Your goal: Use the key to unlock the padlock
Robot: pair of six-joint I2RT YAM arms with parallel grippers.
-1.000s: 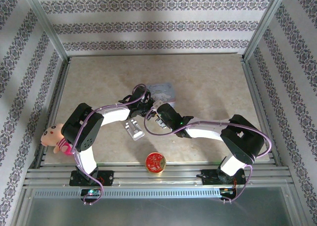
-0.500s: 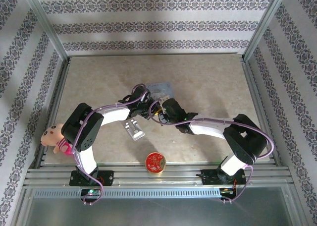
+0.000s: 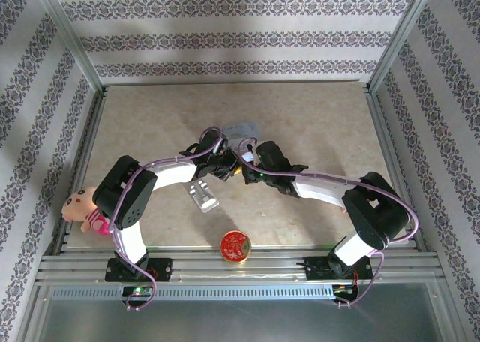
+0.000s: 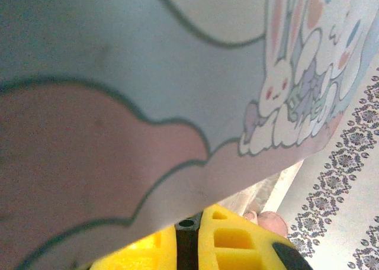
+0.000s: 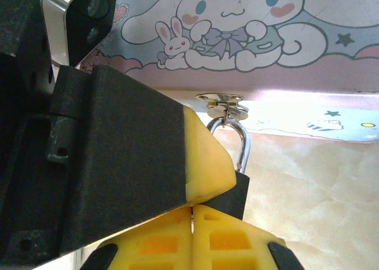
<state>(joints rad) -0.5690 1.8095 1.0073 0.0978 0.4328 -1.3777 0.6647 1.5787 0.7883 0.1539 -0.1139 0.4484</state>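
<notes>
The pastel cartoon-print tin box point(image 3: 242, 130) point(image 5: 237, 39) lies mid-table, and its side looms close in the left wrist view point(image 4: 148, 74). The small dark padlock point(image 5: 238, 194) hangs by its silver shackle point(image 5: 241, 145) from the tin's hasp. My left gripper point(image 3: 225, 166) point(image 4: 188, 239) is shut on the padlock's black body point(image 4: 187, 246). One of its yellow fingers point(image 5: 204, 157) covers most of the lock in the right wrist view. My right gripper point(image 3: 245, 166) point(image 5: 192, 221) sits just beside the lock, pads pressed together. The key is hidden.
A shiny silver block point(image 3: 202, 196) lies in front of the left arm. A round red-and-gold tin point(image 3: 234, 246) stands at the near edge. A plush toy point(image 3: 81, 207) rests on the left rail. Patterned walls and metal posts enclose the table.
The right arm has turned its gripper in place beside the left gripper at the tin. Its jaws have closed a little further. The left arm has stayed put.
</notes>
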